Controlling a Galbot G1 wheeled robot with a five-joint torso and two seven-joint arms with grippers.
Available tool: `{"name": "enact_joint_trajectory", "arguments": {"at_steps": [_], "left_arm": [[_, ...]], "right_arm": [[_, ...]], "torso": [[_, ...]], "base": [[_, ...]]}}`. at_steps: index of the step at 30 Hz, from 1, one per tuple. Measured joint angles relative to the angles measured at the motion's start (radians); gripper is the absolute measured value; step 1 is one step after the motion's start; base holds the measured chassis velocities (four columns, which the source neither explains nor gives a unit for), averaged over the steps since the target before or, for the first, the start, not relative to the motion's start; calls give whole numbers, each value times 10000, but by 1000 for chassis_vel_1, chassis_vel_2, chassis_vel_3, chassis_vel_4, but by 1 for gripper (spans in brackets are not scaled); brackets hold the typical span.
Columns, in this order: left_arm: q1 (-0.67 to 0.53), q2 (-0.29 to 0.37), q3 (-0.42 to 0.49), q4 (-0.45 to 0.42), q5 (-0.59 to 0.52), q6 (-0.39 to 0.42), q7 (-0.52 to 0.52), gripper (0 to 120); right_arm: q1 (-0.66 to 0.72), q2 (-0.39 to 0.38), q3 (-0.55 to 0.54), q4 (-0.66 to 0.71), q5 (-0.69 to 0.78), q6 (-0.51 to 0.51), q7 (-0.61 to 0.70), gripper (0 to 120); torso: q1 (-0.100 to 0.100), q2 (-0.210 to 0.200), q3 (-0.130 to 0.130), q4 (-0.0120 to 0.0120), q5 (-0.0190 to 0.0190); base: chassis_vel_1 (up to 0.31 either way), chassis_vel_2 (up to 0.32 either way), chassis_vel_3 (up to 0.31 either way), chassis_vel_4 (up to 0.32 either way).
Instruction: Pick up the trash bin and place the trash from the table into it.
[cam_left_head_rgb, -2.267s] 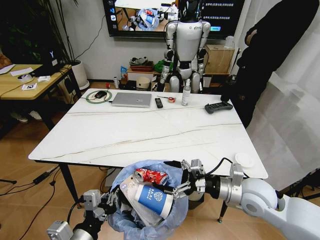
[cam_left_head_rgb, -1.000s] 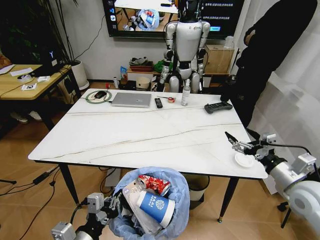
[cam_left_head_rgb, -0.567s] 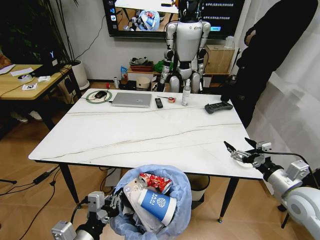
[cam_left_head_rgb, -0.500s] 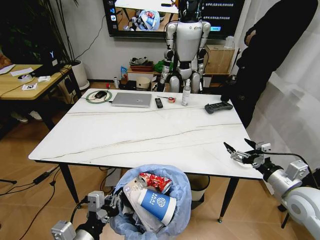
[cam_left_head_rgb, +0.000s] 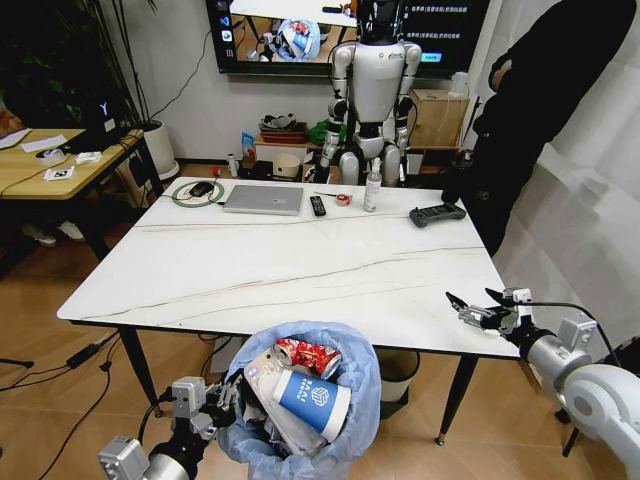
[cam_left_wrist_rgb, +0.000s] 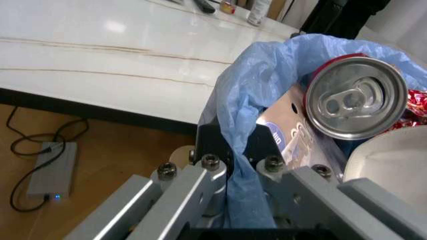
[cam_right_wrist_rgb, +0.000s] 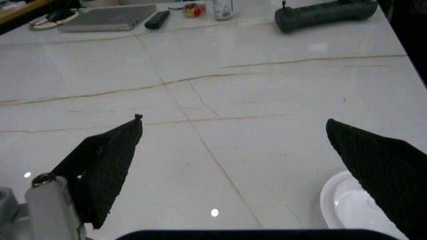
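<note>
Marble-look table (cam_left_head_rgb: 290, 270) in a cluttered room, bin held below its near edge.
Left gripper (cam_left_head_rgb: 205, 408) clamped on the trash bin (cam_left_head_rgb: 300, 395) rim, pinching the blue bag, low at the table's front. Bin holds a blue-white paper cup (cam_left_head_rgb: 308, 398), a red can (cam_left_head_rgb: 305, 353) and wrappers. Right gripper (cam_left_head_rgb: 480, 311) hangs over the table's near right corner, fingers spread wide, nothing held, just above a white lid (cam_right_wrist_rgb: 353, 205). Laptop (cam_left_head_rgb: 263, 199), remote (cam_left_head_rgb: 317, 205), bottle (cam_left_head_rgb: 372, 190) at the far edge.

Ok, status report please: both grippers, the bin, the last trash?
Left gripper shut on trash bin rim, below table edge. Right gripper open, over white lid at table corner. Nothing blocking.
</note>
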Motion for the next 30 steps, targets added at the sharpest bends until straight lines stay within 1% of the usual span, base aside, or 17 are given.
{"name": "enact_joint_trajectory", "arguments": {"at_steps": [3,10,30], "left_arm": [[-7,11,-46,16,-38,15,-11,0],[2,1,-79,43,-86,24,-19,0],[-80,-26,-63,132,-161,50,-43,0]], "right_arm": [[267,71,-373,-107,174,-308,441,100],[439,151,-602,-214,239,-819,1144,100],[706,471,-887,-496,541,-1423,2084,100]], "torso": [[0,0,0,1,0],[0,0,0,0,-1],[-1,0,-2,0,0]], "base": [[0,0,0,0],[0,0,0,0],[0,0,0,0]]}}
